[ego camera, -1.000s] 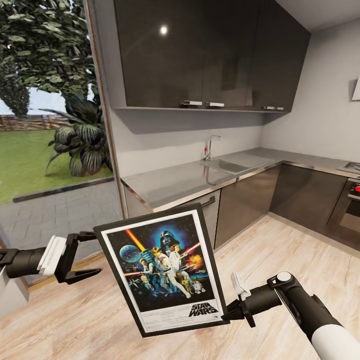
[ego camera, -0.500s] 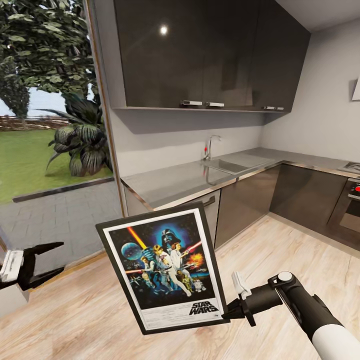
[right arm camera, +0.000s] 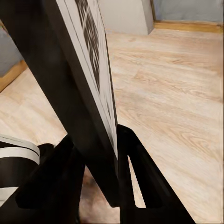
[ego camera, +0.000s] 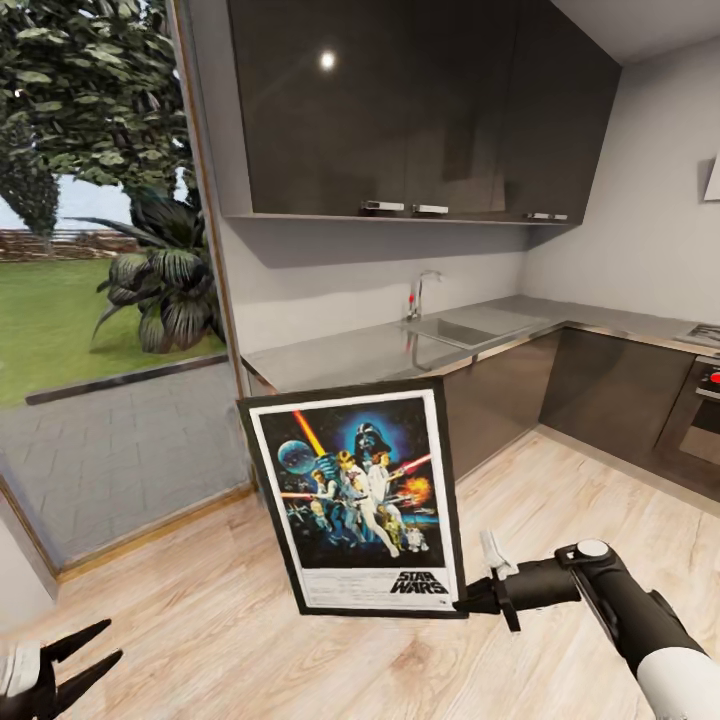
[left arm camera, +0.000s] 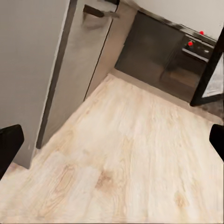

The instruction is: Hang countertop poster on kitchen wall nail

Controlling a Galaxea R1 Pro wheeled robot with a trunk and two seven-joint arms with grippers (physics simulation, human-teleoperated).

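The Star Wars poster (ego camera: pixel 355 495) hangs almost upright over the wooden floor, in front of the kitchen countertop (ego camera: pixel 340 362). My right gripper (ego camera: pixel 472 601) is shut on the poster's lower right corner. In the right wrist view the poster (right arm camera: pixel 84 79) runs edge-on between the two black fingers (right arm camera: pixel 137 175) of the right gripper (right arm camera: pixel 100 175). My left gripper (ego camera: pixel 72 658) sits low at the left, open and holding nothing, well apart from the poster. The left wrist view looks down at the floor past the spread left gripper (left arm camera: pixel 112 142), with the poster's frame edge (left arm camera: pixel 211 74) at one side.
Dark wall cabinets (ego camera: pixel 400 110) hang over the countertop, which holds a sink (ego camera: pixel 455 330) and tap (ego camera: pixel 420 293). An oven with red knobs (ego camera: pixel 700 405) stands at the right. A tall glass pane (ego camera: pixel 100 300) at the left looks onto a garden. Wooden floor (ego camera: pixel 250 640) spreads below.
My left gripper has dropped down and away to the lower left. The poster has swung more upright and shifted right and up with the right gripper.
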